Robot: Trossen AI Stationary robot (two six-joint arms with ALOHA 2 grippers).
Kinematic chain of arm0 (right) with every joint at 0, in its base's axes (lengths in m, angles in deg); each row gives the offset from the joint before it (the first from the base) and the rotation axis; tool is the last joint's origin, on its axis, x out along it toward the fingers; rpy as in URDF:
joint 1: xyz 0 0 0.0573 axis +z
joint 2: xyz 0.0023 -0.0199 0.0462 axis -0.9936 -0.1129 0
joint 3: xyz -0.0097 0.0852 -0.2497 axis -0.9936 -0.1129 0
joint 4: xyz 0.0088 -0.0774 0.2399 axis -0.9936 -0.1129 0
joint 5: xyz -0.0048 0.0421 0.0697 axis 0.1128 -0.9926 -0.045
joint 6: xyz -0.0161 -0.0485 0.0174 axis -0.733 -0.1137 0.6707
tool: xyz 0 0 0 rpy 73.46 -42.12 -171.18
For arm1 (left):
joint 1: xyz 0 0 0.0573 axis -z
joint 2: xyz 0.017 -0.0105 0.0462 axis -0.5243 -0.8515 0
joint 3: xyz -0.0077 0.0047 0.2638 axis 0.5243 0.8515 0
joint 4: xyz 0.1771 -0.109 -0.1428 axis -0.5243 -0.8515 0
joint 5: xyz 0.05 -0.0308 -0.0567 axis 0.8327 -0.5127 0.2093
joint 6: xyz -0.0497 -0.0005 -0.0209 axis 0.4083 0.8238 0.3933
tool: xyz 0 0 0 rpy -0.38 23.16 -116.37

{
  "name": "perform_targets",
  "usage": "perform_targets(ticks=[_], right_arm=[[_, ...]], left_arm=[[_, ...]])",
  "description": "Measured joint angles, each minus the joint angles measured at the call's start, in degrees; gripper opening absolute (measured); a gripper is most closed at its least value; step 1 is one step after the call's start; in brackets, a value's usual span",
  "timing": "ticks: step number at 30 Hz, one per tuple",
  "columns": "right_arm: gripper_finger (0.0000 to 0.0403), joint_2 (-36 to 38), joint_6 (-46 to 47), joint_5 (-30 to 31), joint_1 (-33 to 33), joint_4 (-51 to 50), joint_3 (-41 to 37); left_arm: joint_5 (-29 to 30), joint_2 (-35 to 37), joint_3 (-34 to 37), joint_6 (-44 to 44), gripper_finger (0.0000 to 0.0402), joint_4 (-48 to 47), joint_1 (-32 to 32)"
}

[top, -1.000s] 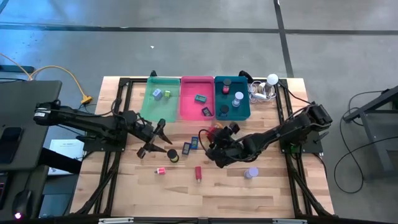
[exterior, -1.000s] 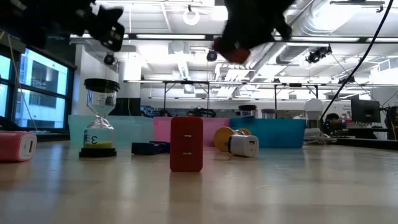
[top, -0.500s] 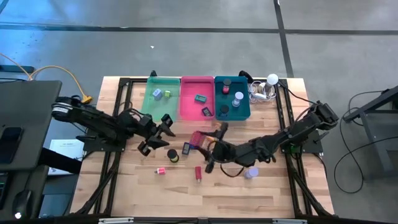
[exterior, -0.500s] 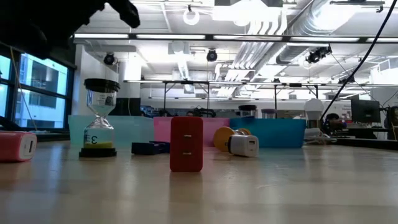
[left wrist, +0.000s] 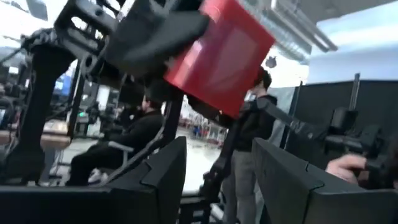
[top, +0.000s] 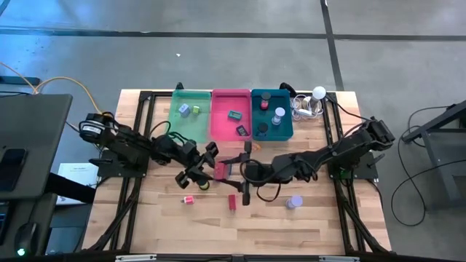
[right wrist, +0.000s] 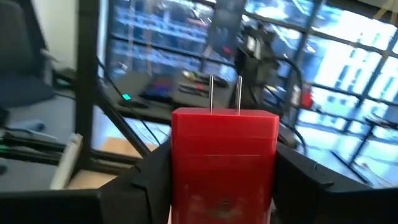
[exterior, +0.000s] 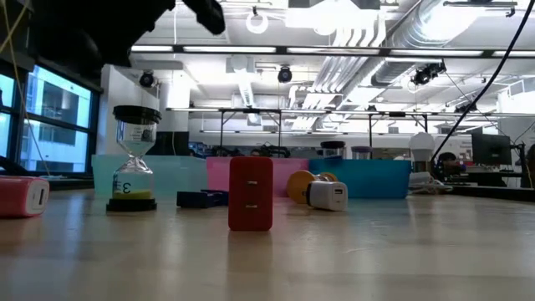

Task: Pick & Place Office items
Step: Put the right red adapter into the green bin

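Note:
My right gripper (top: pixel 230 171) is shut on a red plug block (top: pixel 220 169) with two metal prongs (right wrist: pixel 224 93), held above the middle of the table. My left gripper (top: pixel 204 164) is open right beside that block, on its left. In the left wrist view the block (left wrist: pixel 224 56) shows ahead of my open fingers (left wrist: pixel 161 180), without touching them. On the table stand a second red block (top: pixel 232 201), an hourglass (exterior: pixel 134 159), a small pink piece (top: pixel 188 200) and a lavender cylinder (top: pixel 294 201). More items lie in the trays. My right gripper pinches the red plug block by its two opposite side faces (right wrist: pixel 180 168) between both fingers (right wrist: pixel 155 174). The fingers reach in roughly level from the table's right. The block is lifted clear of the table, and its prongs point away from the wrist.
Green (top: pixel 177 124), pink (top: pixel 218 116) and teal (top: pixel 288 116) trays stand in a row at the far edge. A white ball with cables (top: pixel 319 92) lies to their right. A white plug (exterior: pixel 326 195), an orange disc (exterior: pixel 298 186) and a blue clip (exterior: pixel 201 198) lie mid-table.
My right gripper has carried the red plug block toward the table's left and slightly nearer, turning as it went. My left gripper has moved toward the table's right, up to the block, and stays open. Things on the table have kept still.

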Motion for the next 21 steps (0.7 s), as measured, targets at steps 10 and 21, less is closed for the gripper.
perform_targets(ticks=[10, 21], right_arm=[[0.0199, 0.0, -3.09, -7.61, -0.46, 2.78, 0.0], [0.0199, 0.08, -5.09, -10.62, -0.46, 4.5, 0.07]], left_arm=[[-0.18, 0.06, -5.31, 0.6, 0.0177, 0.06, 1.91], [-1.35, 0.05, -8.34, -0.47, 0.0177, -2.2, 2.12]])
